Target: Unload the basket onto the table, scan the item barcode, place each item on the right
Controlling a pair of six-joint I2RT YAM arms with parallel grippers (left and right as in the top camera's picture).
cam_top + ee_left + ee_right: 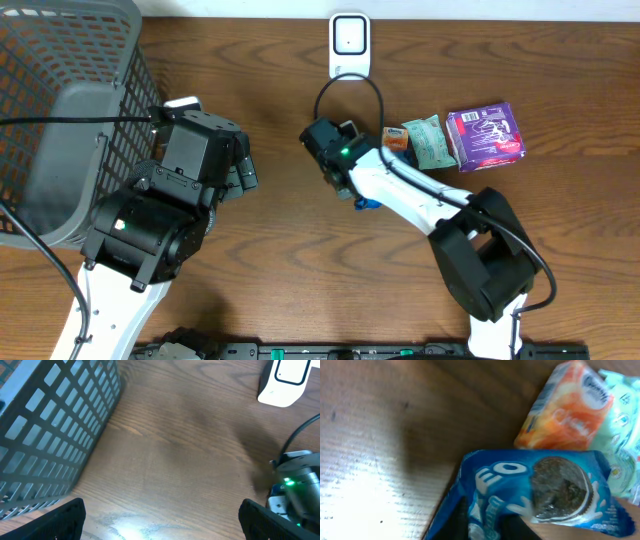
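White letters "EO" are read on the blue packet [530, 490], next to a printed sandwich-cookie picture; the rest of the word is lost in creases. A white oval logo is seen on the orange packet [567, 407], too blurred to read. Print on the purple box [485, 135] and pale green packet [430, 140] cannot be made out.

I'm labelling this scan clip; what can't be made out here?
- Barcode on the Oreo packet: right wrist shows only its blurred front; overhead, the right arm covers it.
- Right gripper: jaws cut off by right wrist's bottom edge.
- Purple box print: too small overhead.
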